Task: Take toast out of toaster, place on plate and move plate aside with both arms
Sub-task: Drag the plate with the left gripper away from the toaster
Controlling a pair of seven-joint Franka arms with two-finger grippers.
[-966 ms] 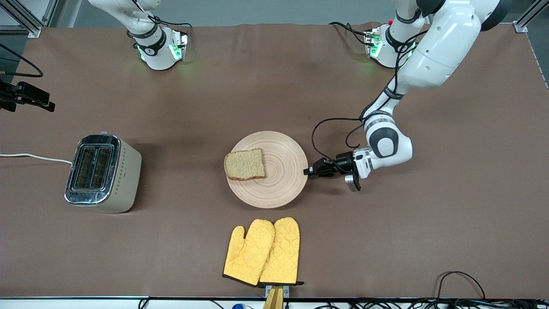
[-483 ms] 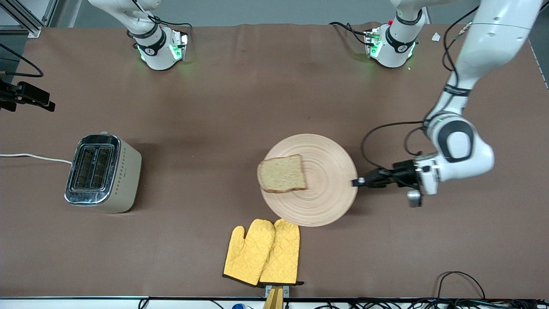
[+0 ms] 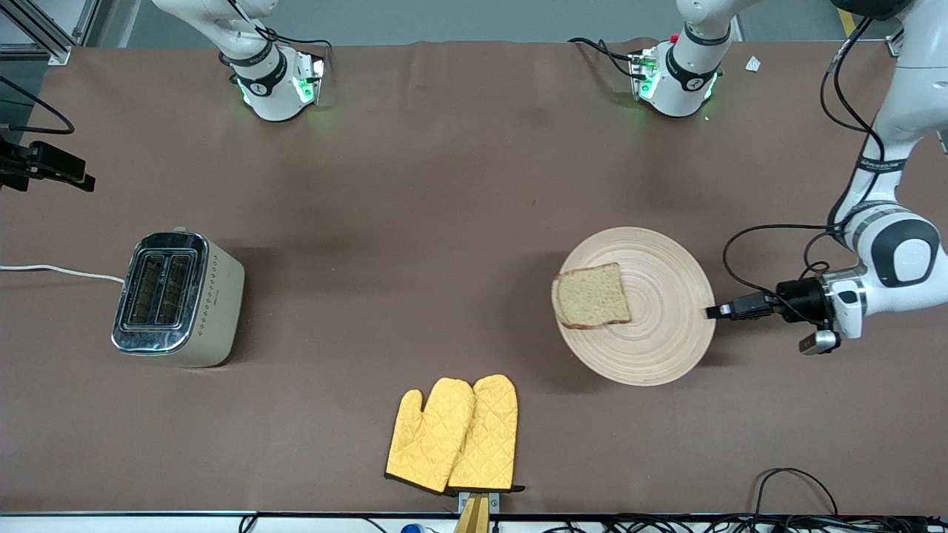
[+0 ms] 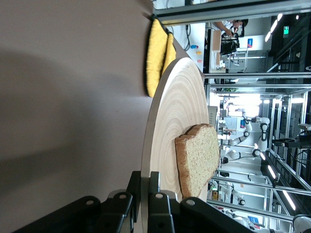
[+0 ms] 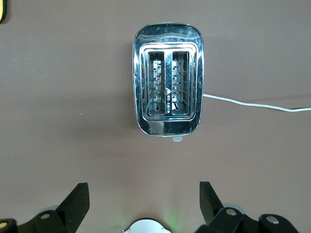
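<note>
The round pale wooden plate [image 3: 659,333] is toward the left arm's end of the table. Its shadow falls offset on the cloth. The toast [image 3: 591,296] lies flat on the half of the plate toward the toaster. My left gripper [image 3: 711,312] is shut on the plate's rim at the edge away from the toast. In the left wrist view, the left gripper [image 4: 145,177] pinches the rim between both fingers, with the plate [image 4: 170,111] and toast [image 4: 199,160] in front of it. My right gripper [image 5: 142,189] is open and empty, high over the toaster [image 5: 168,80]. It is at the left edge of the front view.
The chrome two-slot toaster [image 3: 178,298] stands toward the right arm's end, with empty slots and a white cord. Two yellow oven mitts [image 3: 453,435] lie near the front edge, nearer to the camera than the plate; they also show in the left wrist view [image 4: 156,53].
My left gripper has carried the plate, with the toast on it, from the table's middle toward the left arm's end. The toast has stayed put on the plate.
</note>
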